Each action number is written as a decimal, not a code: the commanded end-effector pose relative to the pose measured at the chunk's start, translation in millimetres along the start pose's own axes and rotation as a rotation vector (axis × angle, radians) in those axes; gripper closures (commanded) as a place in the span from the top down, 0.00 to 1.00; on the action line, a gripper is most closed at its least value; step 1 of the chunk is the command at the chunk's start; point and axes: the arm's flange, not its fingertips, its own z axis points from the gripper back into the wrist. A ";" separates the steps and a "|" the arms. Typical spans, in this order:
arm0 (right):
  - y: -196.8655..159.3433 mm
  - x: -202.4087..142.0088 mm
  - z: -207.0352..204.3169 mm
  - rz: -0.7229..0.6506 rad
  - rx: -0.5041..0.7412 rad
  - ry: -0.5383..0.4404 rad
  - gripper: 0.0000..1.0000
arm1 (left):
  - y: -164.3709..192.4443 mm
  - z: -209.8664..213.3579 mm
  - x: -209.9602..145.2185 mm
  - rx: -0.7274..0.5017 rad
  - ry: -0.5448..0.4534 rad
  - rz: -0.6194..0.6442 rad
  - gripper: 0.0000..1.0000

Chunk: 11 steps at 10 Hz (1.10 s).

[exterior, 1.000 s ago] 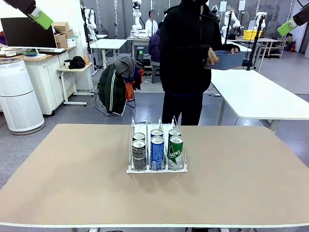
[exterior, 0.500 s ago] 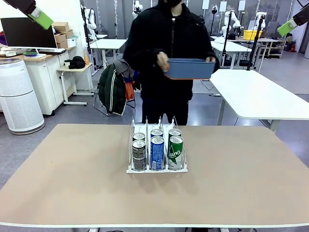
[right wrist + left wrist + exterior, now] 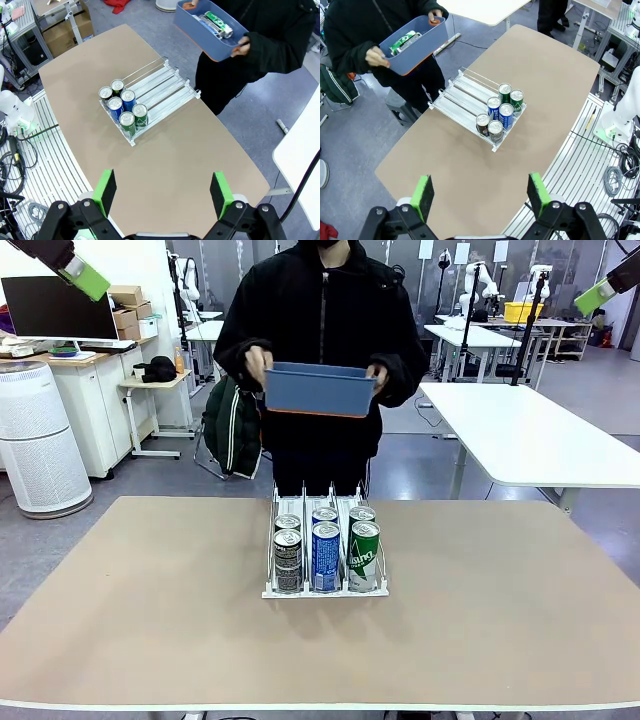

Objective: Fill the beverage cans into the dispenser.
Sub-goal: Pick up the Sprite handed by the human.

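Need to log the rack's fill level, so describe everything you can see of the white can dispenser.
The dispenser is a low white rack with three parallel lanes split by thin upright wire dividers. It sits near the middle of the tan table. Six upright cans crowd its robot-side end, two per lane: black-and-silver, blue, green. The lanes' far halves are bare. Nothing else touches it.

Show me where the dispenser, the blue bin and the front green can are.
dispenser (image 3: 464,95), left wrist view, bare rear lanes.
blue bin (image 3: 320,392), front view, near wall.
front green can (image 3: 364,558), front view, its label.
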 end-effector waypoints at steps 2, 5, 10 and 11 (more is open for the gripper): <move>0.4 0.0 0.0 0.000 -0.001 -0.001 1.00 | -0.3 -0.1 0.9 0.001 -0.006 0.011 1.00; 0.4 0.0 0.0 0.000 -0.001 -0.001 1.00 | -0.3 -0.1 0.9 0.001 -0.006 0.011 1.00; 0.4 0.0 0.0 0.000 -0.001 -0.001 1.00 | -0.3 -0.1 0.9 0.001 -0.006 0.011 1.00; 0.4 0.0 0.0 0.000 -0.001 -0.001 1.00 | -0.3 -0.1 0.9 0.001 -0.006 0.011 1.00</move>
